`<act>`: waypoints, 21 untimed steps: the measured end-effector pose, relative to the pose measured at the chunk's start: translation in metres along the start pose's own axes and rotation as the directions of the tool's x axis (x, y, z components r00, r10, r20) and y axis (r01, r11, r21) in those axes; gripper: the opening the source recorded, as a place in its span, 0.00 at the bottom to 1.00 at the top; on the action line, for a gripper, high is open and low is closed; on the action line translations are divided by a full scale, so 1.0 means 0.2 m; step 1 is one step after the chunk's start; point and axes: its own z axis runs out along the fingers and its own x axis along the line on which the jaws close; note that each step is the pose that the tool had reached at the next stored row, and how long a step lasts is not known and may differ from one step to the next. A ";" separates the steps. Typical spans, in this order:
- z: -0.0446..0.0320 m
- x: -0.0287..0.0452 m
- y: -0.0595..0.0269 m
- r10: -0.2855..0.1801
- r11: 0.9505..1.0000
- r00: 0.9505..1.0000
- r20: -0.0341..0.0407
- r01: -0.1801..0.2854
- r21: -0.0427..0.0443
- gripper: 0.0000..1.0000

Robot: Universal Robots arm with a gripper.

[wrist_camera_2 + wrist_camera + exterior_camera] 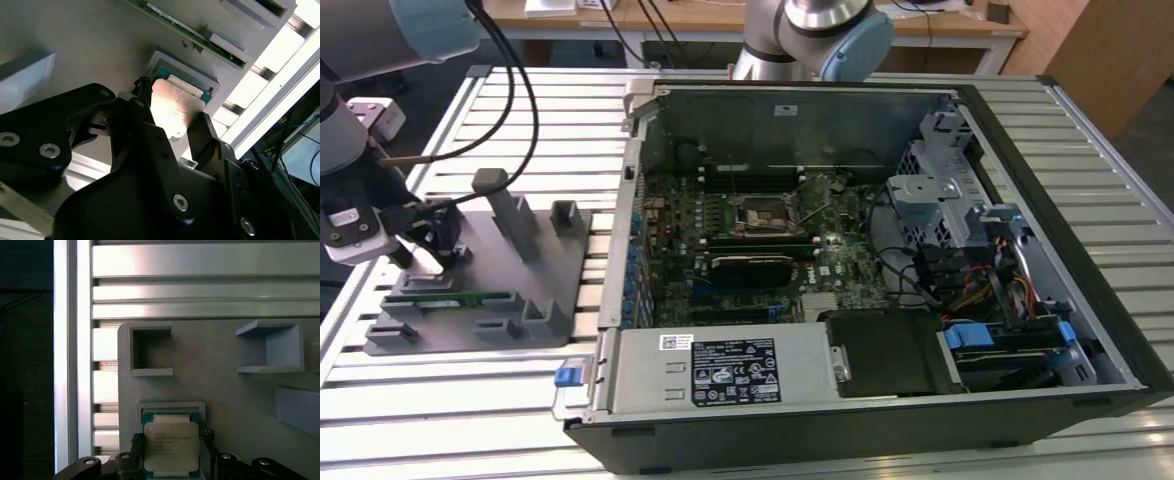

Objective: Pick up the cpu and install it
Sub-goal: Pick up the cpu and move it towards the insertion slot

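Clamping the cpu by two opposite edges, with the claw clenched and its black fingertips pressed against the thin pale-green rim in the first wrist view. Lying flat at a shallow square nest with a raised lip, moulded into the matt grey fixture plate; cannot tell whether lifted off the nest floor.

Chip top: brushed silvery metal, square with softened corners, faint print, bright glare across it in the second wrist view. Green board edge peeking out past the lid on the far side.

Claw body: black, angular, linked plates with round silver screw heads, seen close in the second wrist view.

Elsewhere on the plate: an open square pocket and a boxy three-walled bracket, both the same dull grey plastic. Long thin green memory stick held on edge in slotted blocks near the plate's front.

Underneath: slatted aluminium desk, ribbed and shiny, with dark gaps between the slats.

Exterior view: claw low over the plate at the exterior view's left, black cables looping above. Well apart, toward the exterior view's right, an open black computer case lying on its side, green motherboard inside, square metal-framed socket near its middle.
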 end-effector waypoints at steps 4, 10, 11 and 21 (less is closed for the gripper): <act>-0.024 0.000 0.001 0.000 1.000 1.000 0.000 0.000 -0.001 0.53; -0.053 0.000 0.002 0.000 1.000 1.000 0.000 0.000 -0.003 0.53; -0.057 0.000 0.002 0.000 1.000 1.000 0.000 0.000 -0.003 0.53; -0.101 0.000 0.003 0.000 1.000 1.000 0.000 0.000 -0.003 0.53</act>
